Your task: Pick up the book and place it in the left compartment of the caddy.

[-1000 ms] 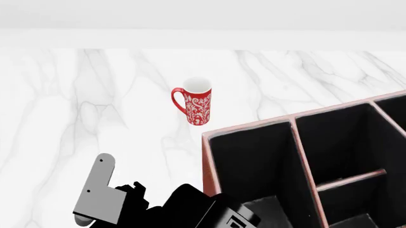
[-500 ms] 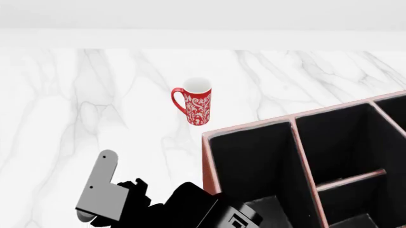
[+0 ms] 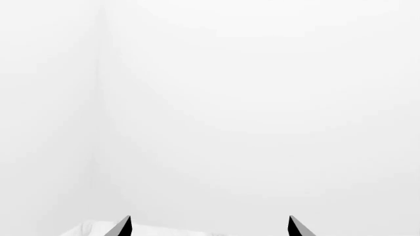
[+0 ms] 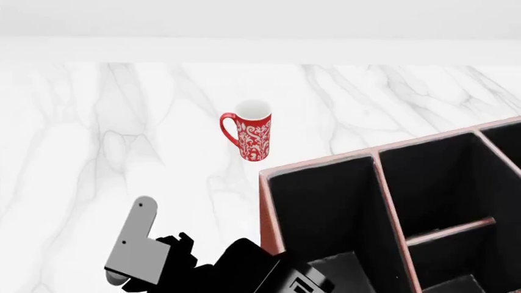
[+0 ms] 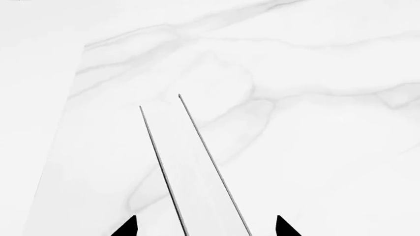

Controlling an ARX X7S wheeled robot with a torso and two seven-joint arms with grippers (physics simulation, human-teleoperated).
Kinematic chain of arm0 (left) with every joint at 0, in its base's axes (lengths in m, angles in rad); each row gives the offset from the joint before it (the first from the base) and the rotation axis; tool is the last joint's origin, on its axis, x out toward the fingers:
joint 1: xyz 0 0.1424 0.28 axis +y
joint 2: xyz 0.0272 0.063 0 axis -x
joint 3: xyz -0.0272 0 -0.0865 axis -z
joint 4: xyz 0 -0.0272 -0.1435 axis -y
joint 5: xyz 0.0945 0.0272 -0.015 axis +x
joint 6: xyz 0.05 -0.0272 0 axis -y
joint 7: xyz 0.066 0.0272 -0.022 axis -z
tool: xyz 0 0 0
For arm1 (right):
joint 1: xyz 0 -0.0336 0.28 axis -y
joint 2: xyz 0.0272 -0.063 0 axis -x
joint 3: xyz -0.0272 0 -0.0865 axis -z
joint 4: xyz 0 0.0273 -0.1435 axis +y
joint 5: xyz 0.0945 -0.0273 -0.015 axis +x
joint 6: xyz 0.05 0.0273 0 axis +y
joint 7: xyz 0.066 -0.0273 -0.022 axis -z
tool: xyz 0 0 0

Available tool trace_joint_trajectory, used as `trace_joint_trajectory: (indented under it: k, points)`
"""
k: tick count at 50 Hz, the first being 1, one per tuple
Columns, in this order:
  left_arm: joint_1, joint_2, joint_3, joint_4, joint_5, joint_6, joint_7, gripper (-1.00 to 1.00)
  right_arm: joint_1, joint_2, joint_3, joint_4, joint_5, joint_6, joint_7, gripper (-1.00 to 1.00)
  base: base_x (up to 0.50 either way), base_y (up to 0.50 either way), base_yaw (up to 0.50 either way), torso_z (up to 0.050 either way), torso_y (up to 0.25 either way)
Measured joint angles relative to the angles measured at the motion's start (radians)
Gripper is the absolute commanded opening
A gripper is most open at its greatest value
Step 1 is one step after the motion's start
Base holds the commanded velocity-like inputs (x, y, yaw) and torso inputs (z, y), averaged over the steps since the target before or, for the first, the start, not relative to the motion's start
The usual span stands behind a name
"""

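Where the left wrist camera looks, nearly all is blank white. Only the two black tips of the left gripper [image 3: 208, 228] show, set well apart with nothing between them, so its fingers are spread. A sliver of the pale marble desk [image 3: 88, 230] shows beside one tip.

From the head view, the caddy [image 4: 267, 210] sits at the near right of the desk [image 4: 97, 152], its reddish rim pale and worn, its inside black. The left compartment [image 4: 326, 204] runs the full depth along the caddy's left wall. Its far part holds nothing visible. At its near end a grey and black shape overlaps it, and whether that is the book or part of the robot cannot be told. A red patterned mug [image 4: 250, 137] stands upright past the caddy's far left corner, well apart from it, handle towards the desk's left edge. The right arm [image 4: 236, 271] rises near the desk's front edge, just left of the caddy, with a grey bracket [image 4: 135, 247] on it.

From the right wrist view, the right gripper [image 5: 204, 227] hangs over bare marble, its fingers spread wide and holding nothing. Two thin dark lines [image 5: 164, 169] run between the tips; what they are cannot be told.

The book is not clearly seen in any view.
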Motion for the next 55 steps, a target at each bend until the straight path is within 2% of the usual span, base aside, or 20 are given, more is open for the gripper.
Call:
trace_joint_trajectory:
  k: [30, 31, 55]
  points:
    - [0.018, -0.009, -0.013, 0.010, -0.012, 0.012, -0.008, 1.00, -0.013, -0.031, -0.018, 0.104, -0.021, -0.097, -0.023, 1.00, 0.00, 0.00, 0.00, 0.000, 0.000]
    - [0.018, -0.010, -0.013, 0.011, -0.012, 0.012, -0.008, 1.00, -0.013, -0.031, -0.019, 0.105, -0.021, -0.098, -0.023, -1.00, 0.00, 0.00, 0.00, 0.000, 0.000]
    - [0.037, -0.012, -0.024, 0.016, -0.016, 0.030, -0.006, 1.00, -0.021, -0.013, -0.012, 0.071, 0.006, -0.078, 0.021, -1.00, 0.00, 0.00, 0.00, 0.000, 0.000]
